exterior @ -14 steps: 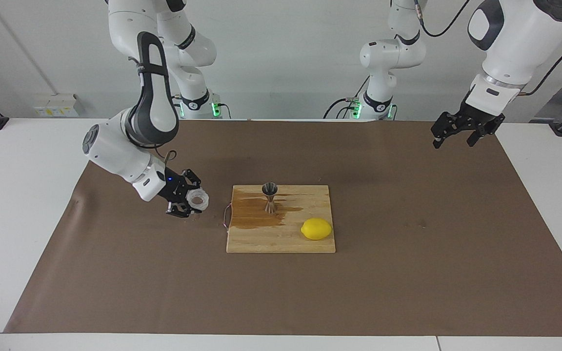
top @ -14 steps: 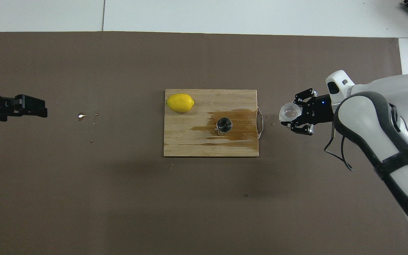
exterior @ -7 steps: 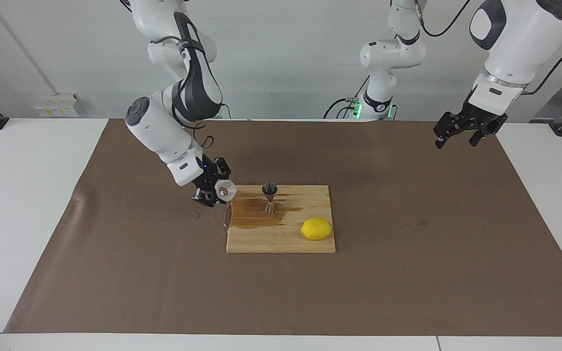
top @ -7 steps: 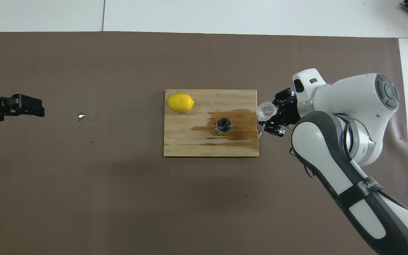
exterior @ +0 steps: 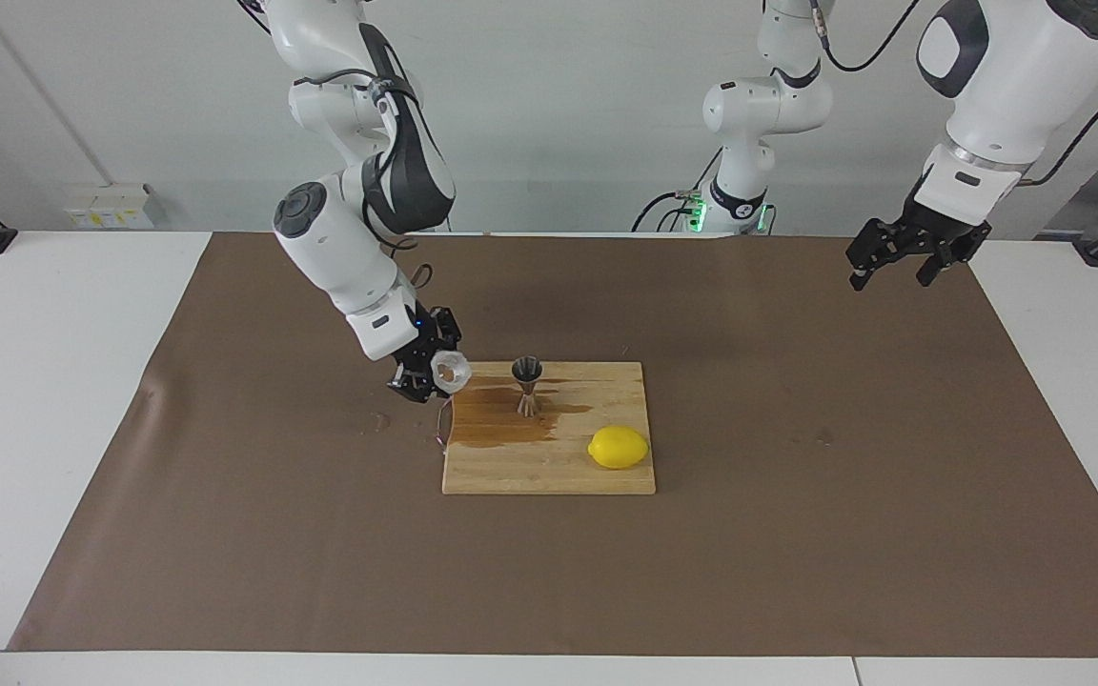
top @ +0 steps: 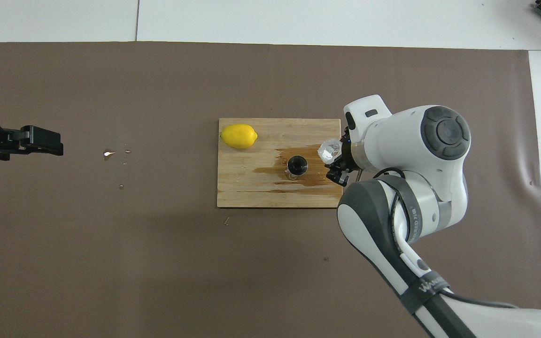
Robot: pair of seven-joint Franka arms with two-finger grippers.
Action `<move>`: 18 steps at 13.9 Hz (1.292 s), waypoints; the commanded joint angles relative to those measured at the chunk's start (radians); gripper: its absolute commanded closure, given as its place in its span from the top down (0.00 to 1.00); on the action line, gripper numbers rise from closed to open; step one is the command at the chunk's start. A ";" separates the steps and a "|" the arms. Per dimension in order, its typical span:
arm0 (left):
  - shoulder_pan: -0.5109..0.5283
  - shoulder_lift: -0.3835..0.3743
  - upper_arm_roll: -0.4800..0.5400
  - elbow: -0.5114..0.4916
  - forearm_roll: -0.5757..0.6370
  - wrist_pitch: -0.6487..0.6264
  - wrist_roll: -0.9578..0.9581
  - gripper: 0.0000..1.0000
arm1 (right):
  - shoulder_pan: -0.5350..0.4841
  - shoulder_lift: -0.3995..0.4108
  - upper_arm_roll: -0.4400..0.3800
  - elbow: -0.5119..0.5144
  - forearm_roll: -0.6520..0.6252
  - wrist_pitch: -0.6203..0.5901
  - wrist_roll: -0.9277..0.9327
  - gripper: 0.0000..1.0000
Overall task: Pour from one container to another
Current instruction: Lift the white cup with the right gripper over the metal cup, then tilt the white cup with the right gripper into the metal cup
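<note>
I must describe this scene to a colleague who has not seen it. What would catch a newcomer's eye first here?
First, the right gripper holding the plastic cup tipped in the air over the cutting board's edge at the right arm's end, beside the upright jigger. Next, the bright lemon on the board, farther from the robots than the jigger. A dark wet stain spreads around the jigger.

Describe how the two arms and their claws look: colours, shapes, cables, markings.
Both arms are glossy white, built of rounded segments with dark grey panels and round grey joint caps. The right arm carries a grey band with white lettering near its lower link, and a thin black cable loops beside it. A black cable runs along the left arm. Both claws, right claw and left claw, are black and skeletal.
</note>
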 commanded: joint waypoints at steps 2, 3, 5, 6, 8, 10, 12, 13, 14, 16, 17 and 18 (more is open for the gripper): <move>-0.010 0.022 0.010 0.009 0.023 -0.022 0.007 1.00 | 0.047 -0.002 -0.001 0.007 -0.116 0.007 0.078 0.14; -0.009 0.025 0.010 0.017 0.023 -0.034 0.008 1.00 | 0.047 -0.005 0.001 0.007 -0.147 0.005 0.087 0.14; -0.009 0.022 0.010 0.015 0.018 -0.036 0.008 1.00 | 0.071 -0.008 0.004 0.006 -0.197 0.001 0.107 0.14; -0.006 0.019 0.010 0.018 0.014 -0.038 0.007 1.00 | 0.080 -0.009 0.004 0.006 -0.222 -0.004 0.126 0.14; -0.007 0.005 0.015 0.008 0.010 -0.039 0.004 1.00 | 0.091 -0.014 0.004 0.006 -0.266 -0.007 0.155 0.14; -0.009 -0.005 0.016 0.005 0.010 -0.041 -0.001 1.00 | 0.097 -0.015 0.004 0.006 -0.302 -0.007 0.173 0.14; -0.009 -0.009 0.016 0.005 0.012 -0.041 -0.001 1.00 | 0.099 -0.015 0.004 0.006 -0.336 -0.009 0.186 0.14; -0.007 -0.007 0.016 0.005 0.010 -0.041 -0.001 1.00 | 0.110 -0.017 0.004 0.006 -0.354 -0.009 0.205 0.14; -0.007 -0.009 0.016 0.005 0.010 -0.041 -0.001 1.00 | 0.126 -0.019 0.002 0.006 -0.394 -0.016 0.231 0.14; -0.007 -0.009 0.016 0.005 0.010 -0.041 -0.001 1.00 | 0.131 -0.026 0.004 0.006 -0.443 -0.036 0.290 0.14; -0.009 -0.009 0.016 0.003 0.010 -0.047 -0.002 1.00 | 0.142 -0.026 0.004 0.007 -0.451 -0.048 0.293 0.14; -0.007 -0.010 0.016 0.000 0.012 -0.042 0.004 1.00 | 0.149 -0.026 0.004 0.006 -0.466 -0.052 0.298 0.14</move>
